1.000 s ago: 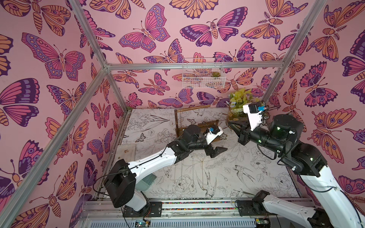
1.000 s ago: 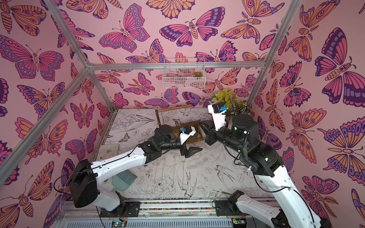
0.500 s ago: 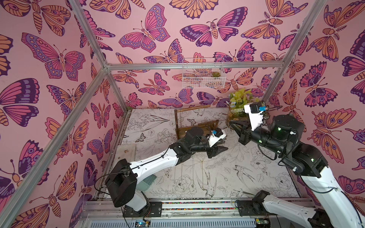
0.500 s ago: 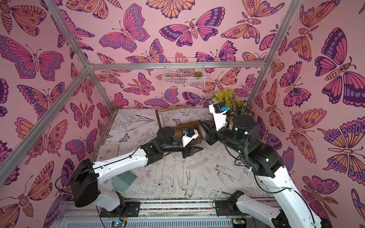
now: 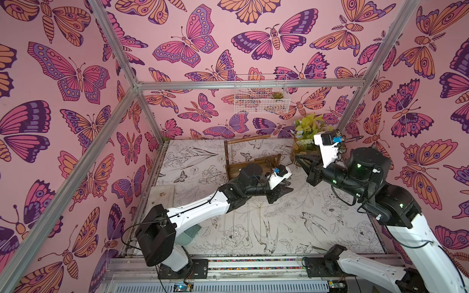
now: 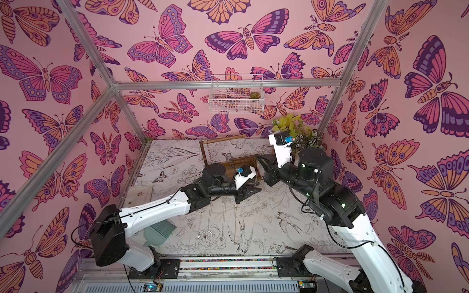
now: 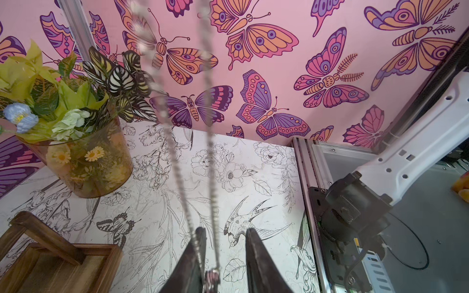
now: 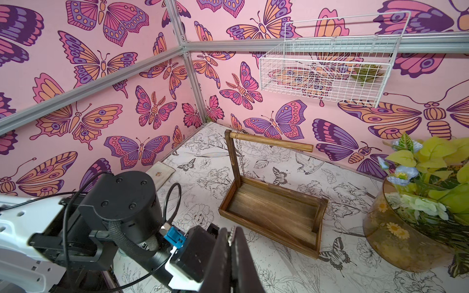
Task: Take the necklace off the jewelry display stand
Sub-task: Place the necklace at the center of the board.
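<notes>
Flower vase [image 8: 406, 241] and jewelry display stand [image 8: 274, 213] block the far side; near mat [image 5: 291, 228] lies open.

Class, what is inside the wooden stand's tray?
In the right wrist view the tray shows only bare wood, nothing in it. Its near wall hides a thin strip; in both top views the left arm covers part.

Both top views: 1 stereo head, mounted high at the front, looks down and back over the table [image 5: 291, 228] to the rear wall. Far off; only the left arm seen whole.

Left wrist view: low and close, looks along the left gripper [image 7: 225, 230] toward the vase [image 7: 86, 162]. The necklace [image 7: 210, 121] is blurred, near the lens.

Right wrist view: higher, looks past the right gripper [image 8: 231, 229] down onto the jewelry display stand [image 8: 274, 210].

All 4 views share stand and vase.
</notes>
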`<control>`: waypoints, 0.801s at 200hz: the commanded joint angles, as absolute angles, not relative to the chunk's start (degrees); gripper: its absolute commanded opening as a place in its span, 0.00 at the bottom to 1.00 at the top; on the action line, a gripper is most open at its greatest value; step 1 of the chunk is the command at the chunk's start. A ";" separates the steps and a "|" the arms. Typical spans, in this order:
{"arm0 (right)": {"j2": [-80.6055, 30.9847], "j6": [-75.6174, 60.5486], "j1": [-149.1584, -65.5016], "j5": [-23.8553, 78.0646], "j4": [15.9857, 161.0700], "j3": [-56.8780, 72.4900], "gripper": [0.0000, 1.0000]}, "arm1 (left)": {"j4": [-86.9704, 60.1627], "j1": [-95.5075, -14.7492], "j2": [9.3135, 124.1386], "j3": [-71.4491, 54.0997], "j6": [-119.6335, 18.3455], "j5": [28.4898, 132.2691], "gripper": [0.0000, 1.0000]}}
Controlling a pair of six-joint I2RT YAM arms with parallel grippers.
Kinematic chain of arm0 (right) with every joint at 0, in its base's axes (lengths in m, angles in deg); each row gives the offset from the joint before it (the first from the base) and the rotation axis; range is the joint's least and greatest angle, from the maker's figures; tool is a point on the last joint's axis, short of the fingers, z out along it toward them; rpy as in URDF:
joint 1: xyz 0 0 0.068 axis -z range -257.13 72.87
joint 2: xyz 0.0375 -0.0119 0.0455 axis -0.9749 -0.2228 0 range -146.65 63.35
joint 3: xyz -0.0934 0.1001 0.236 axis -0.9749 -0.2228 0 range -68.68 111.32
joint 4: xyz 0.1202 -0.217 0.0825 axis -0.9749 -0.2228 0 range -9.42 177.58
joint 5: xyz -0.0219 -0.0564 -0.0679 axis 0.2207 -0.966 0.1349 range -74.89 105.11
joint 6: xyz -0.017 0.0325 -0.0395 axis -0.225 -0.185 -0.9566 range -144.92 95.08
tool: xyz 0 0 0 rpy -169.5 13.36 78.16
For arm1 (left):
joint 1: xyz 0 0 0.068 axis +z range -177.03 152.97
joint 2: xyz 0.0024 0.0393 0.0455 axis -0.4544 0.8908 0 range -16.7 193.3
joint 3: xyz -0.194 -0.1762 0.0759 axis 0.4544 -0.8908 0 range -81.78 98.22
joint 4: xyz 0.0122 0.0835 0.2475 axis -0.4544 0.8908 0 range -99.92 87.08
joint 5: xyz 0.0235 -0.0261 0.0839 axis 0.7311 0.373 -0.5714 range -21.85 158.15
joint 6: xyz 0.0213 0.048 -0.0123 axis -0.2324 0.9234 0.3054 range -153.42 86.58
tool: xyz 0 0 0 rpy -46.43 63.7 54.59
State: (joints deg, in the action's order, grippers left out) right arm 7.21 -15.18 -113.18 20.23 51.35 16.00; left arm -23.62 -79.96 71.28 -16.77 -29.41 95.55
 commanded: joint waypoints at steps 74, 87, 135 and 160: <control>7.37 -16.04 -113.51 19.21 52.59 16.68 0.00 | -23.83 -80.25 71.62 -16.21 -29.77 94.14 0.14; 7.37 -15.92 -113.53 19.33 52.73 16.45 0.00 | -23.64 -80.22 71.71 -16.21 -29.78 93.92 0.13; 7.46 -15.34 -113.54 19.38 53.14 14.85 0.00 | -22.85 -80.38 71.54 -16.61 -30.16 93.42 0.10; 7.54 -14.96 -113.52 18.67 53.51 13.36 0.00 | -22.51 -80.72 71.09 -17.61 -31.20 92.61 0.10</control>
